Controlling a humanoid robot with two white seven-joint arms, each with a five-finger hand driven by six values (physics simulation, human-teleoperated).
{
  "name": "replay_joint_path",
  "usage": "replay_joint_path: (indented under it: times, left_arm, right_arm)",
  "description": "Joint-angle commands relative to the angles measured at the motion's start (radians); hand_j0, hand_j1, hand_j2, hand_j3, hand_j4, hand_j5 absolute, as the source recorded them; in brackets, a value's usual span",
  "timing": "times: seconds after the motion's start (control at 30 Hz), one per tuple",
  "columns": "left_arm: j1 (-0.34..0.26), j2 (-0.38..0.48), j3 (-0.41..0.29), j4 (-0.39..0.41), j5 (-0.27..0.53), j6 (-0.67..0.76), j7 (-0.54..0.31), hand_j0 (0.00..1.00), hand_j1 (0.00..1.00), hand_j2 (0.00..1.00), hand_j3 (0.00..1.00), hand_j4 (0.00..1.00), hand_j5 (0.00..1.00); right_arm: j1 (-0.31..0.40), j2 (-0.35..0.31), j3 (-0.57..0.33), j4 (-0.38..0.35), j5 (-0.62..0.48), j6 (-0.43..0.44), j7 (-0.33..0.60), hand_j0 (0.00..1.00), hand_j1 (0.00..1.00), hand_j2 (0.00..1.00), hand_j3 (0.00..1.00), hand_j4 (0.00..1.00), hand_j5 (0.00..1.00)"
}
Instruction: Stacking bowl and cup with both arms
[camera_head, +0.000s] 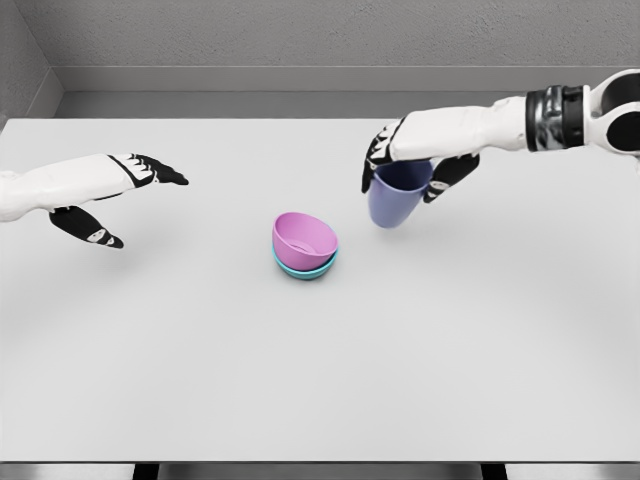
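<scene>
Nearest me, at the middle of the white table (300, 380), the pink bowl (305, 238) sits nested in the teal bowl (304, 267), tipped a little. Further back on the left, my left hand (115, 195) hovers with fingers spread, holding nothing. Further right, my right hand (410, 160) grips the blue cup (397, 196) by its rim, lifted and slightly tilted. If I let go off-centre, the cup could catch the pink rim and topple.
</scene>
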Motion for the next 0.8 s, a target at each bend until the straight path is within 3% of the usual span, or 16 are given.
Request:
replay_joint_path:
  times: [0.0,0.77]
  left_arm:
    - [0.000,-0.002,0.000,0.000,0.005,0.003,0.000,1.00,1.00,1.00,1.00,1.00,1.00]
    - [-0.002,-0.005,-0.002,0.002,0.005,0.003,0.000,1.00,1.00,1.00,1.00,1.00,1.00]
  right_arm:
    - [0.000,0.014,-0.001,-0.013,-0.007,0.003,-0.001,0.66,0.66,0.66,0.66,0.66,0.66]
    - [-0.049,0.069,-0.001,-0.100,-0.007,0.003,-0.001,0.66,0.66,0.66,0.66,0.66,0.66]
